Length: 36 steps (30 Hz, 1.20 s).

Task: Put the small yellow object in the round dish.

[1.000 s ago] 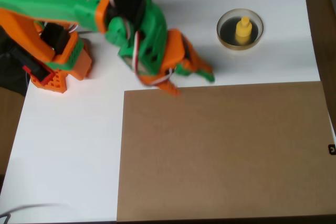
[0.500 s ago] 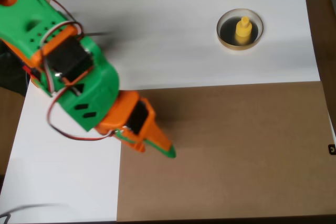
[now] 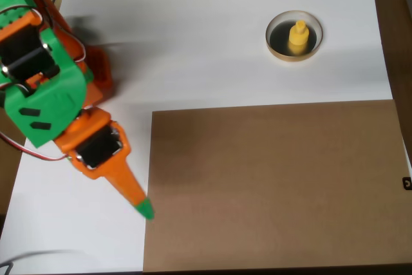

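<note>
The small yellow object (image 3: 297,35) stands upright inside the round dish (image 3: 294,54) at the far right of the white table (image 3: 193,43), so the task looks done. The tool (image 3: 143,208) hangs at the near left, by the edge of the brown board (image 3: 270,185), well apart from the dish; its fingers are partly open, holding nothing. The main risk is a careless sweep of the arm towards the dish, tipping the piece out.
</note>
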Each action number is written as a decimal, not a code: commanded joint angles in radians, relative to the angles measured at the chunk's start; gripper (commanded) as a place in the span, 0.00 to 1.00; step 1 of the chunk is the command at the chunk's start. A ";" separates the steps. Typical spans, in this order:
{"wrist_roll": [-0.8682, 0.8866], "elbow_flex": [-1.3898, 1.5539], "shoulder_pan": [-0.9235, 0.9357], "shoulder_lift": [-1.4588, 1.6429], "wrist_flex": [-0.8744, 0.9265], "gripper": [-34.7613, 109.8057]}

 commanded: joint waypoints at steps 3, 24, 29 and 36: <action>0.063 0.061 0.124 0.123 -0.044 0.39; 0.301 0.410 0.345 0.541 -0.072 0.37; 0.276 0.500 0.365 0.719 0.002 0.37; 0.238 0.578 0.373 0.865 0.089 0.35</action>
